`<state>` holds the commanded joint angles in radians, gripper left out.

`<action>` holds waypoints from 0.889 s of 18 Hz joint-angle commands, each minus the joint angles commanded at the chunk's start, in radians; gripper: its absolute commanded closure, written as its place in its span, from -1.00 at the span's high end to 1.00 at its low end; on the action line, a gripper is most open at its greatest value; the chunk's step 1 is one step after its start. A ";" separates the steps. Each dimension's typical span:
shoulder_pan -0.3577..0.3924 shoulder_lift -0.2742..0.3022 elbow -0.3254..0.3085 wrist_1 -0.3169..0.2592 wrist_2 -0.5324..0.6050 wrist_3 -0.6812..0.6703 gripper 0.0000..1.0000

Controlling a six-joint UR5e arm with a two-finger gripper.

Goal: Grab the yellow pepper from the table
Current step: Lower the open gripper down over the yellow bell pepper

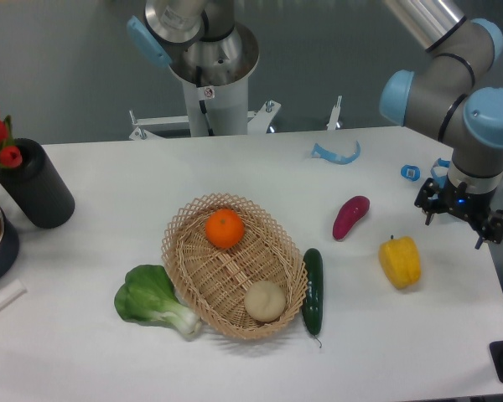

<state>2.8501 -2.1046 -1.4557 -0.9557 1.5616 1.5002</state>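
Nothing of the pick is done yet — the yellow pepper (400,261) lies untouched on the table (101,193), well to the right of the wicker basket (193,226) and past the cucumber (313,291). The gripper (462,214) hangs right of the pepper and farther back, clear of it, its fingers seemingly apart and holding nothing. Still to do — lining up over the pepper, descending, closing, lifting.

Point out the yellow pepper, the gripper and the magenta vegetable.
yellow pepper (400,261): fixed camera, middle of its glossy body.
gripper (462,223): fixed camera, midway between its fingertips.
magenta vegetable (350,217): fixed camera, middle of its oblong body.
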 joint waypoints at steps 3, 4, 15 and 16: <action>-0.002 0.000 -0.005 0.000 0.000 0.000 1.00; -0.002 0.000 -0.008 0.000 0.000 0.000 1.00; 0.002 -0.002 -0.035 0.002 -0.012 -0.214 1.00; -0.003 -0.003 -0.037 0.002 -0.011 -0.245 1.00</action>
<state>2.8471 -2.1077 -1.4925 -0.9541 1.5508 1.2551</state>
